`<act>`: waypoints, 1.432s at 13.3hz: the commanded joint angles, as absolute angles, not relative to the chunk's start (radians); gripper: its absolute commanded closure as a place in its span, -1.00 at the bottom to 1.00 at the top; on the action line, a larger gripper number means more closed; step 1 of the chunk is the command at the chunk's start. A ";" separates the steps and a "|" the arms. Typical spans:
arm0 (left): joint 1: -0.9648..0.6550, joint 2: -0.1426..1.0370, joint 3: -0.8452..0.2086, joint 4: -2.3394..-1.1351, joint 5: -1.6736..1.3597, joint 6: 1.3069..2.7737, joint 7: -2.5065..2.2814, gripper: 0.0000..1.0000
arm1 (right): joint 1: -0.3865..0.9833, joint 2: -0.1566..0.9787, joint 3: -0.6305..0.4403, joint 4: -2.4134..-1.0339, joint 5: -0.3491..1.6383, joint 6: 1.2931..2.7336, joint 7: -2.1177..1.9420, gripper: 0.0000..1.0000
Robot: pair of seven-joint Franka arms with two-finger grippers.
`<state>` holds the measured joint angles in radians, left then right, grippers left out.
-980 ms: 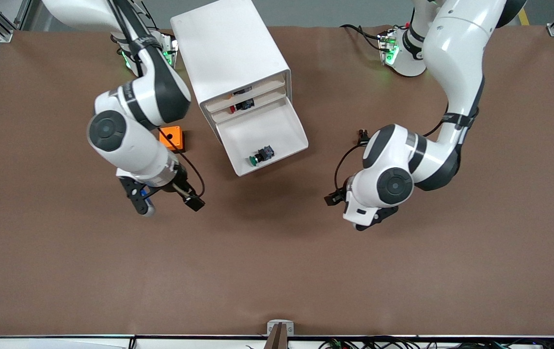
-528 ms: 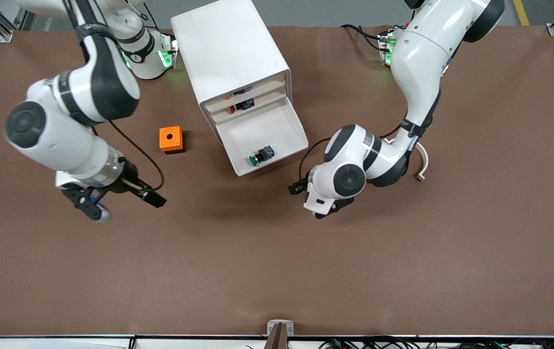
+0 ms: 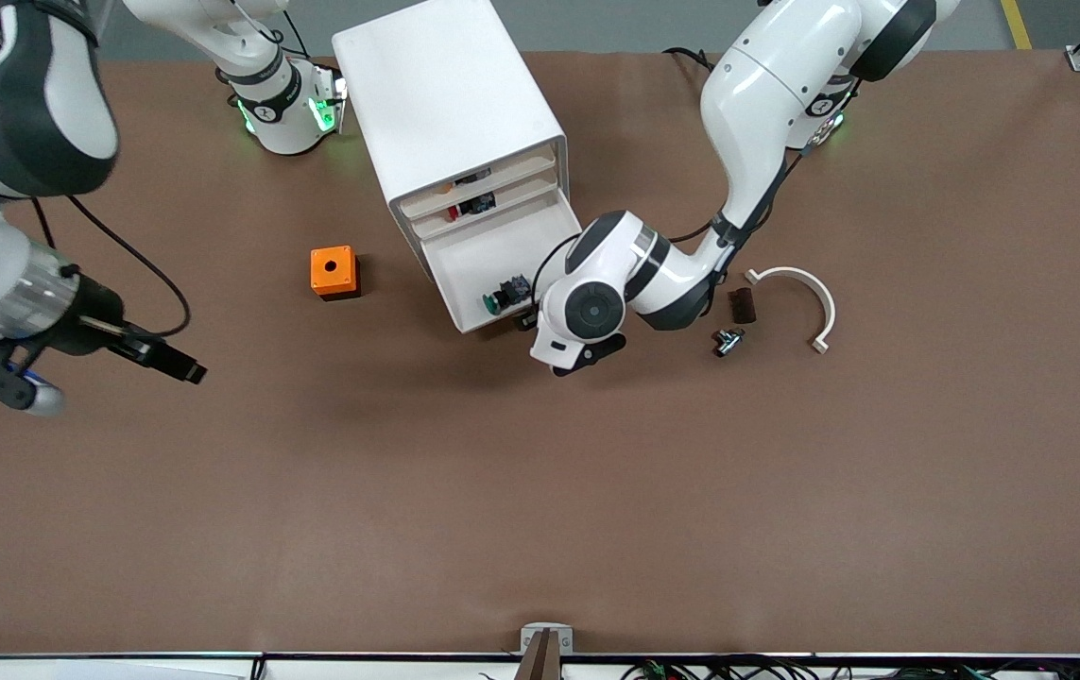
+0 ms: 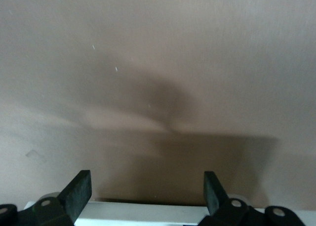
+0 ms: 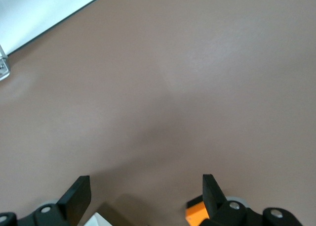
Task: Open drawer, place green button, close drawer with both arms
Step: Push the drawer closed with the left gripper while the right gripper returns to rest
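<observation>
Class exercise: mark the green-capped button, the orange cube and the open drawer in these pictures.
button (image 3: 500,299), front view, on its round green cap.
orange cube (image 3: 333,272), front view, on its top face beside the round hole.
drawer (image 3: 483,253), front view, on the bare white floor of the pulled-out tray.

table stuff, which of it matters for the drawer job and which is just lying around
Part of the job:
- drawer, pulled open
- button, lying in it
- left gripper, open, at the drawer's front lip
- right gripper, open, over bare table

Just lying about:
- orange cube
- white curved piece
- dark brown block
- small metal part
</observation>
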<state>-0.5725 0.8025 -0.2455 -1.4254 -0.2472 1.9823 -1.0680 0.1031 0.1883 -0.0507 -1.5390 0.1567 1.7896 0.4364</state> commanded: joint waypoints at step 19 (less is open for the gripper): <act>-0.697 0.770 -0.264 -1.494 -0.249 1.967 -1.223 -1.00 | -0.204 -0.009 0.113 -1.611 0.043 1.637 0.030 -1.00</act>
<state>-0.7133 0.8005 -0.2796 -1.4918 -0.2476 1.9752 -1.2131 -0.1230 0.0438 0.0559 -1.5507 0.0528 1.6327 0.0977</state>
